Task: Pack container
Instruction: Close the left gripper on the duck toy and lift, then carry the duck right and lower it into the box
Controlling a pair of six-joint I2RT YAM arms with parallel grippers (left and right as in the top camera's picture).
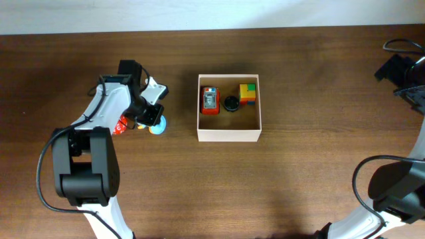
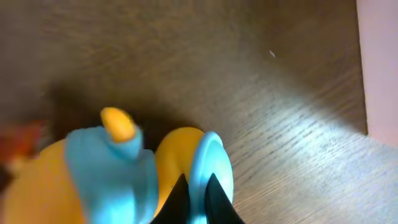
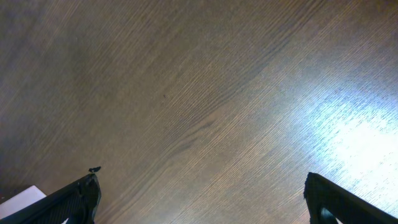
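Note:
The container (image 1: 229,135) is a square white box with a tan inside at the table's middle. It holds a red toy (image 1: 210,100), a small black round thing (image 1: 230,103) and a block of coloured cubes (image 1: 248,93). My left gripper (image 1: 154,118) is left of the container, shut on the light-blue part of a yellow and blue duck toy (image 1: 158,127). In the left wrist view the fingertips (image 2: 196,186) pinch the duck's blue edge (image 2: 211,162). My right gripper (image 3: 202,186) is open over bare wood, at the overhead view's far right edge (image 1: 406,76).
A red and orange toy (image 1: 120,126) lies just left of the duck, blurred at the left wrist view's left edge (image 2: 18,140). The container's white wall shows at the left wrist view's right edge (image 2: 380,68). Black cables lie at the back right corner (image 1: 402,46).

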